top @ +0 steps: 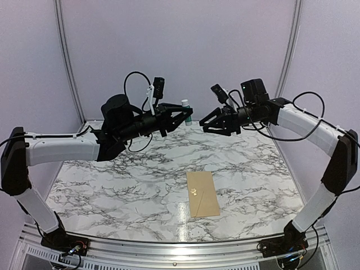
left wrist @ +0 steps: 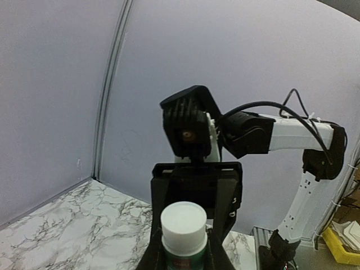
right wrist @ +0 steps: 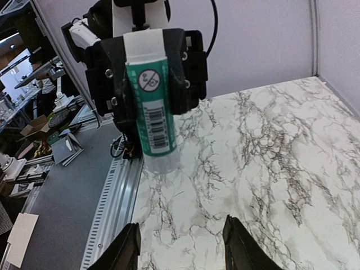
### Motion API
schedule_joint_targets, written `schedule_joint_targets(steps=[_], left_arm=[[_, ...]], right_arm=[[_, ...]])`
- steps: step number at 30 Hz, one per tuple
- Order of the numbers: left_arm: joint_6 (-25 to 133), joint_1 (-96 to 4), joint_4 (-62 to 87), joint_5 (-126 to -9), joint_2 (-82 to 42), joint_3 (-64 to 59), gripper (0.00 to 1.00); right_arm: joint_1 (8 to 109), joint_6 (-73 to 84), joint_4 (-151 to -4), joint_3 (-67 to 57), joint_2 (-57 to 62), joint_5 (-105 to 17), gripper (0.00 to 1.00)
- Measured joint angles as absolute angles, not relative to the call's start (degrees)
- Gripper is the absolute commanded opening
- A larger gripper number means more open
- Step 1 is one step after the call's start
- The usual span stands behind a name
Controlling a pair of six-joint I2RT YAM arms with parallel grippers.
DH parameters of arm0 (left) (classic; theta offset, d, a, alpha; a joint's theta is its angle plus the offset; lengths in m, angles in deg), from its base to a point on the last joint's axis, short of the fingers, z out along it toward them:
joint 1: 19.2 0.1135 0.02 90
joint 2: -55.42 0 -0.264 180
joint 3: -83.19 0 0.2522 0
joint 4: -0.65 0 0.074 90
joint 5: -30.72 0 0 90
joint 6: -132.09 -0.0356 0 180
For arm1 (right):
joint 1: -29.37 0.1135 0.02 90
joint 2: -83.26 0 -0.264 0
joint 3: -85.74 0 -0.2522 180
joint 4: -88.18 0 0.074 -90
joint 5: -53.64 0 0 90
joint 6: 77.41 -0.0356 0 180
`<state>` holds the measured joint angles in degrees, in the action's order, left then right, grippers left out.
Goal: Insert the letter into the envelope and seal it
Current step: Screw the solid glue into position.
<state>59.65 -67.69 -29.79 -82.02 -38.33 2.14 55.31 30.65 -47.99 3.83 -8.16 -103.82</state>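
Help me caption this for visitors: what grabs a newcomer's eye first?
Two arms face off in mid-air above the marble table, the left arm's jaws clamped on a green, white-capped glue stick held toward the right arm's open jaws. Below them a tan envelope lies flat near the front edge.

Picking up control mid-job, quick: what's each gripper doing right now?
Left gripper: closed on the glue stick.
Right gripper: open, holding nothing.

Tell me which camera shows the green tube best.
The right wrist view: the green tube fills it side-on, label and barcode visible, clamped in the left hand. The left wrist view shows only its white cap and a bit of the green; the top view, just a tiny sliver between the arms.
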Motion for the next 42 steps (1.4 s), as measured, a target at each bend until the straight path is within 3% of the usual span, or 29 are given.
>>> schedule_joint_targets(steps=[16,24,29,33,36,40,42], left_arm=[[62.45,-67.82,-29.86,-87.42,-39.05,1.66,0.00],[63.78,-67.97,-30.51,-88.12,-39.40,0.76,0.00],[64.02,-67.99,-31.35,-87.77,-39.51,0.74,0.00],[64.11,-67.84,-32.09,-86.59,-40.26,0.48,0.00],[63.47,-68.15,-32.48,-80.73,-41.37,0.26,0.00],[60.76,-71.71,-31.94,-62.98,-43.36,-0.03,0.00],[59.74,-73.85,-31.26,-53.85,-45.15,-1.14,0.00]], right_arm=[[61.71,25.58,-52.26,5.97,-13.01,-112.19,0.37],[61.78,23.31,-54.38,5.97,-13.01,-112.28,0.09],[61.75,20.93,-56.45,5.80,-12.97,-111.91,0.03],[61.71,18.65,-57.68,5.47,-12.16,-107.91,0.03],[61.95,16.64,-56.82,5.49,-10.60,-98.34,0.02],[63.26,14.06,-54.22,5.71,-9.34,-82.90,0.04],[63.48,12.97,-53.02,5.71,-9.34,-78.38,0.11]])
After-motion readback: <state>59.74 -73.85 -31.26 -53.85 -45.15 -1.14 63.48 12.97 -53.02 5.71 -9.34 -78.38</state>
